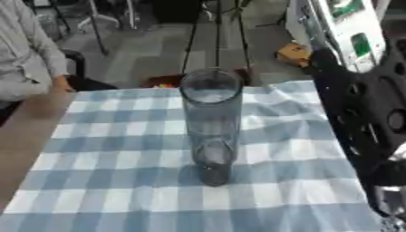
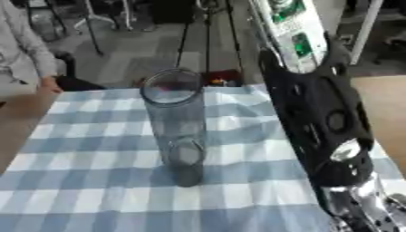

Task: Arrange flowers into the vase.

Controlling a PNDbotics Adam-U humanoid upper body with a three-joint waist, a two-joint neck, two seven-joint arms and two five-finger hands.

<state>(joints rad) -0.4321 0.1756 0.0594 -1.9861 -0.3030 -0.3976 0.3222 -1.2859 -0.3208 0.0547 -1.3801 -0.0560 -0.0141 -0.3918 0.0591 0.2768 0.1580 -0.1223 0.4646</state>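
A tall clear glass cylinder vase (image 1: 211, 122) stands upright in the middle of the blue and white checked cloth (image 1: 111, 149), with nothing visible inside it. Behind it, just past the table's far edge, lies something red and yellow (image 1: 162, 80); I cannot make out what it is. My right arm (image 2: 317, 113), black with silver joints, rises from the lower right along the table's right side. Its far end, the right hand (image 1: 323, 61), reaches over the far right corner, well apart from the vase. The left hand shows in no view.
Bare brown table top (image 1: 28, 131) shows to the left of the cloth. A small orange-brown object (image 1: 293, 53) sits on the floor beyond the far right corner. A white panel with green marks (image 2: 289, 27) and thin stand legs (image 1: 215, 36) are behind the table.
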